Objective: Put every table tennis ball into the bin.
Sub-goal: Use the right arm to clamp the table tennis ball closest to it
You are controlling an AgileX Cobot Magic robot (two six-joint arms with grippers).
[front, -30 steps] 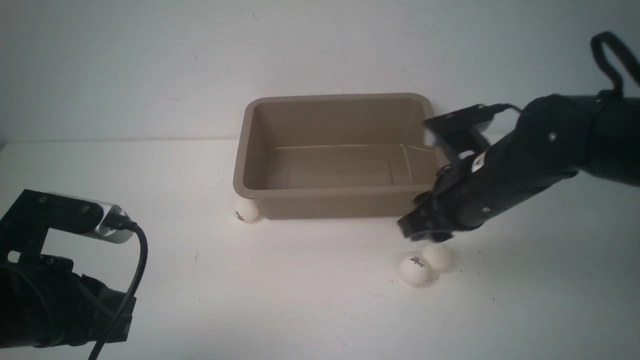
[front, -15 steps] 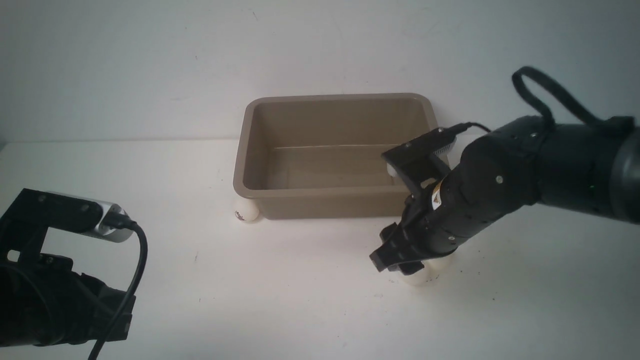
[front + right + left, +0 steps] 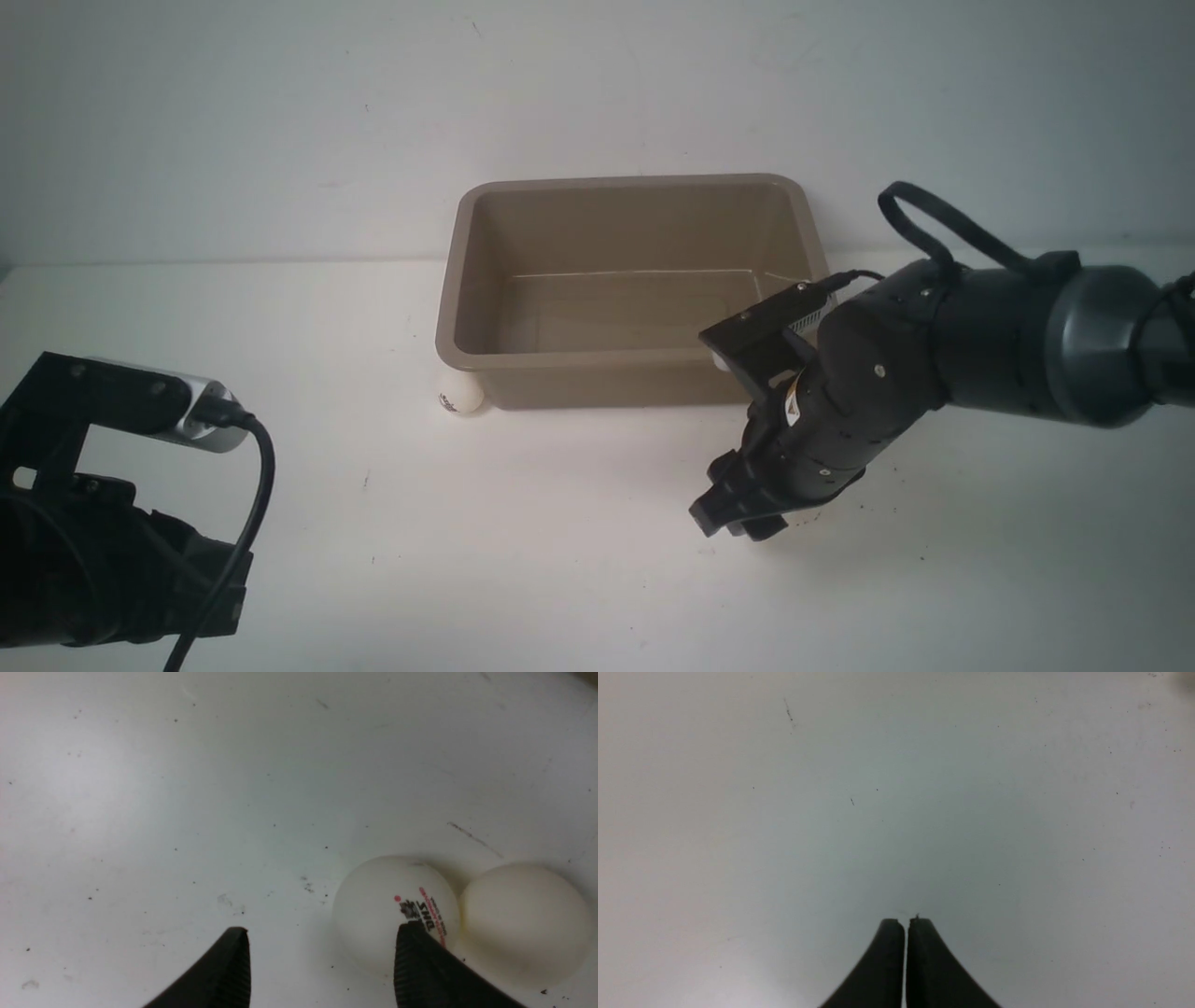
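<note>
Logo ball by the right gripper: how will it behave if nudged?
Likely rolls off: the logo ball is a smooth sphere on the flat table. It seems to touch the plain ball, so a nudge probably shifts both. The right gripper is open and off-centre, so closing may squirt it sideways.

The bin (image 3: 616, 357) sits on the worktop (image 3: 523, 579) in the upper middle of the front view, with one ball (image 3: 459, 395) just beside its lower left corner. The right gripper (image 3: 738, 513) is down and to the right of the bin, and there a second ball (image 3: 392, 905) and a third ball (image 3: 525, 924) lie touching.
</note>
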